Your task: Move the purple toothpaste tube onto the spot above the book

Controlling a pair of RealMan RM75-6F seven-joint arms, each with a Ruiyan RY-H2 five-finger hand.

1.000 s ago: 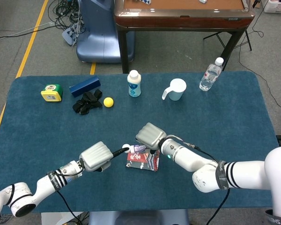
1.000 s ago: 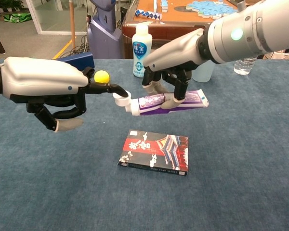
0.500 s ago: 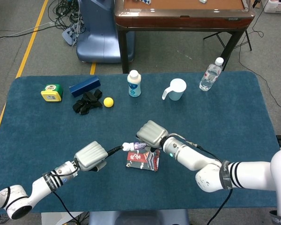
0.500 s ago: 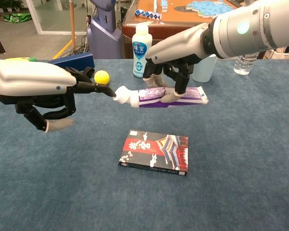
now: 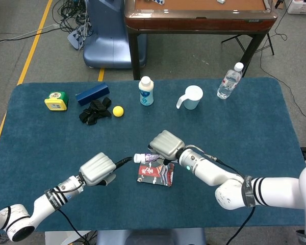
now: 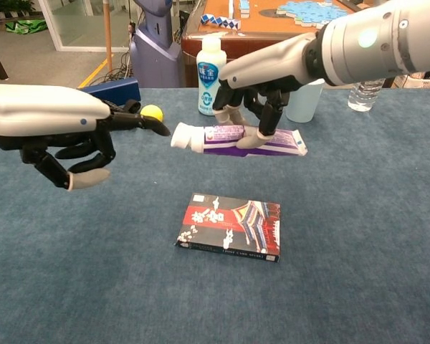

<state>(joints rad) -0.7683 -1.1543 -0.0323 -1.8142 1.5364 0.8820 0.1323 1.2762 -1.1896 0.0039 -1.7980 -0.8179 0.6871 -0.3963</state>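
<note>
Nearest the robot on the blue cloth-covered table (image 6: 387, 236), a flat rectangular book with a red and dark printed cover (image 6: 231, 227) lies face up. Above and just beyond it, the right hand (image 6: 256, 107) grips the purple toothpaste tube with a white cap (image 6: 236, 138) across its middle, fingers behind it and thumb across its near face; the tube hangs level in the air, cap pointing toward the robot's left, apart from the cloth as far as the chest view lets me judge. The left hand (image 6: 72, 136) holds nothing: its fingers are spread, one dark fingertip (image 6: 160, 129) stretched toward the cap and stopping just short of it.

Farther back stand a small yellow ball (image 6: 152, 112), a long dark blue box (image 5: 92, 94), a crumpled black object (image 5: 95, 111) and a yellow and green box (image 5: 56, 100). A white bottle with a blue label (image 6: 211, 75), a pale blue handled cup (image 5: 190, 97) and a clear plastic water bottle (image 5: 229, 81) line the far edge.
</note>
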